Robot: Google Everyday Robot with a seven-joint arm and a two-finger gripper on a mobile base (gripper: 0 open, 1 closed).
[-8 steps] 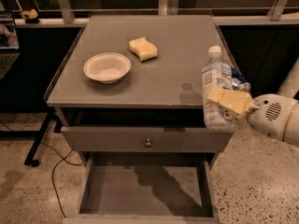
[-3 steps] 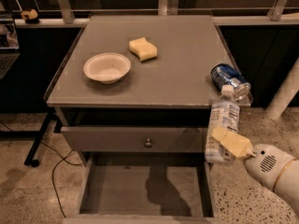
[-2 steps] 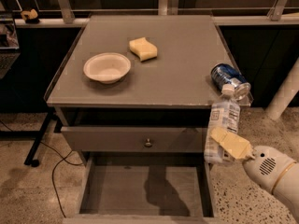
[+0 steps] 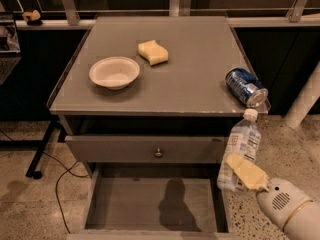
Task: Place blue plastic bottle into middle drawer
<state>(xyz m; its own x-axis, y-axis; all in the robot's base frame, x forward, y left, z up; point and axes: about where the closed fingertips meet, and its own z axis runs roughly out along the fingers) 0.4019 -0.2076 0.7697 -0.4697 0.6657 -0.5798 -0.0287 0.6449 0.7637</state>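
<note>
I read the cream-padded two-finger gripper [image 4: 239, 171] at lower right as clenched on the lower half of the small clear plastic water bottle [image 4: 242, 140], white cap up, leaning slightly. The bottle hangs by the right side wall of the open wide shallow grey drawer [image 4: 125, 204], below the shiny blue drink can [image 4: 244, 86] lying on the cabinet top.

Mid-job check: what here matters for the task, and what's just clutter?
Job: blue plastic bottle, held by the gripper at lower right, beside the open middle drawer.
Lying about: blue can, white bowl, yellow sponge, all on the cabinet top.
</note>
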